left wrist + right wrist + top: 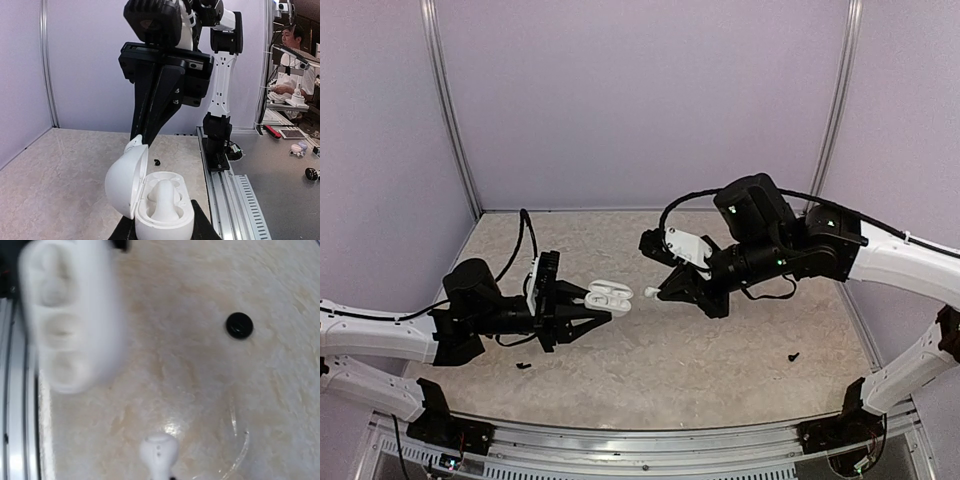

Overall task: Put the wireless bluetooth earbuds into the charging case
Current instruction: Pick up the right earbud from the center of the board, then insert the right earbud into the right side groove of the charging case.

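The white charging case [607, 297] is held above the table with its lid [125, 184] swung open to the back. My left gripper [162, 227] is shut on the case's base [165, 220]. A white rounded shape [163, 197] sits in the case's hollow; I cannot tell whether it is an earbud. My right gripper [664, 293] is shut on one white earbud [651, 292], just right of the open case and apart from it. In the right wrist view that earbud [159, 452] sticks out at the bottom edge, with the case [70, 315] blurred at upper left.
A flat black round disc [239, 325] lies on the marbled table. Small black bits lie near the left arm [523, 366] and at the right [793, 356]. A metal rail [650, 455] runs along the near edge. Purple walls close the back and sides.
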Robot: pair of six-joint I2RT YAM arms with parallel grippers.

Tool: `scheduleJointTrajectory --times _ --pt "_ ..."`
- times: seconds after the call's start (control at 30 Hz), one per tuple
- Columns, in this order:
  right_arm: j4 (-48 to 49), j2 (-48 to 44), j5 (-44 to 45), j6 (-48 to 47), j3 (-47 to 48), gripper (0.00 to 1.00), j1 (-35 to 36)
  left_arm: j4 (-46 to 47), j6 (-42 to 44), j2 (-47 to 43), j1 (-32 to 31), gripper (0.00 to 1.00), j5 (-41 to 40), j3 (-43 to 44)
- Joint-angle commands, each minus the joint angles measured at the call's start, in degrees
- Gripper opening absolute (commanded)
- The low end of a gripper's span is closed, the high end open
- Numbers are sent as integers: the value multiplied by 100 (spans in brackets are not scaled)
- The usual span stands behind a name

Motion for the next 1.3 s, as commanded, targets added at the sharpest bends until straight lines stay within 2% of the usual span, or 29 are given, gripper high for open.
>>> scheduleJointTrajectory --times 0.0,0.23,0.43,0.8,1.27 --pt "-379 -282 551 -182 200 0 338 -83 150 11 -38 11 118 161" --pt "-453 -453 612 -282 458 0 865 -183 264 137 -42 11 150 251" --pt "-492 -186 683 -430 739 0 1157 -81 193 210 -44 11 258 286" --pt "-725 517 978 -442 1178 0 1270 -42 191 240 -80 12 287 272" --pt "-774 818 1189 -423 1056 0 1297 50 193 236 -80 12 296 250"
